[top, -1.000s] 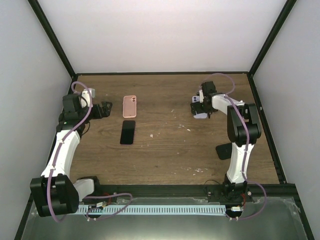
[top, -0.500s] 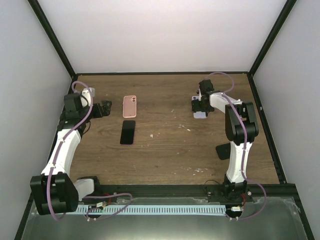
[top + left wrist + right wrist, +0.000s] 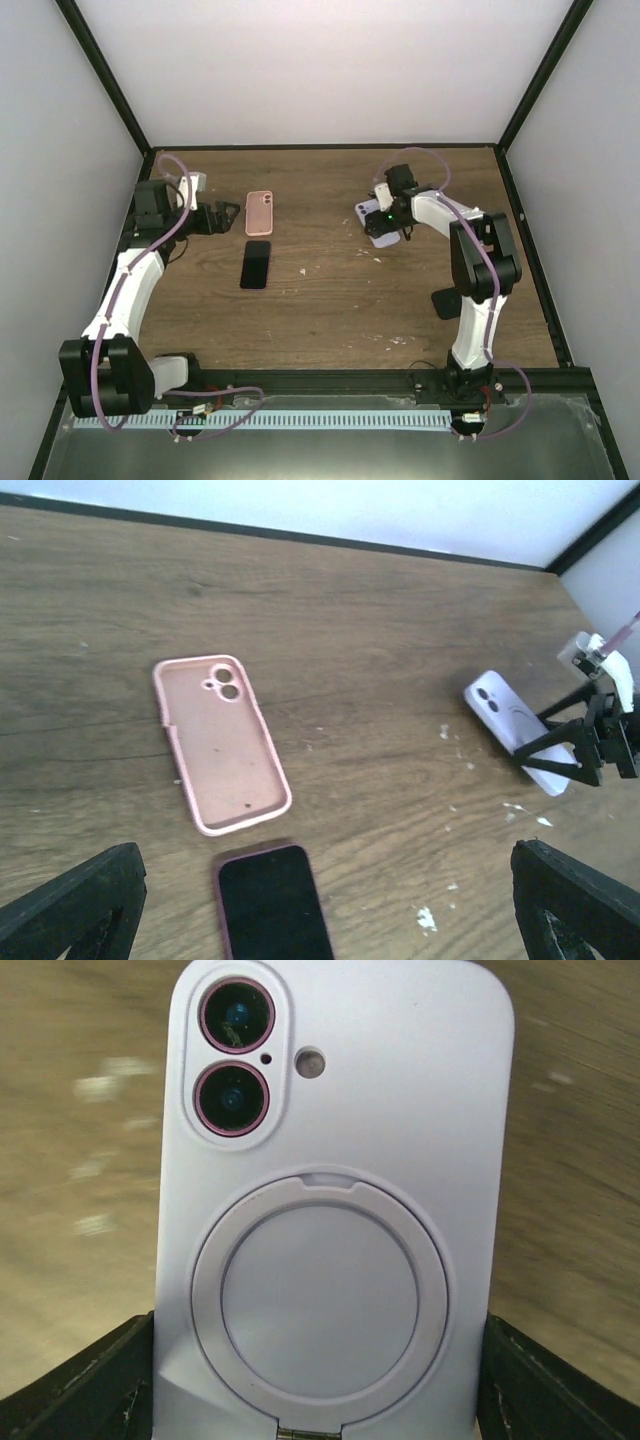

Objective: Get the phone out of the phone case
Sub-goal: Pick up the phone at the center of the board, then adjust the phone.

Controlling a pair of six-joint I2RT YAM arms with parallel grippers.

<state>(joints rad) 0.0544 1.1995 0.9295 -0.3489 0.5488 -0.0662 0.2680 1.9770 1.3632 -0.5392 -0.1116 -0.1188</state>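
Lavender cased phone (image 3: pixel 330 1160) (lens end farthest out) extends lengthwise from the clamping right gripper (image 3: pixel 318 1388); left gripper (image 3: pixel 322 895) spread apart.

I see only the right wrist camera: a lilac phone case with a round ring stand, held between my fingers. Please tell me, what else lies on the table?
Observer: An empty pink phone case lies open side up on the brown wooden table, to the left of the lilac phone case that your right gripper holds.
Operator: Is there also a phone?
Observer: Yes, a phone with a black screen lies screen up next to the pink case, on the side toward the arm bases, not touching it.
Operator: And the left arm?
Observer: The left gripper is open and empty, beside the pink case.
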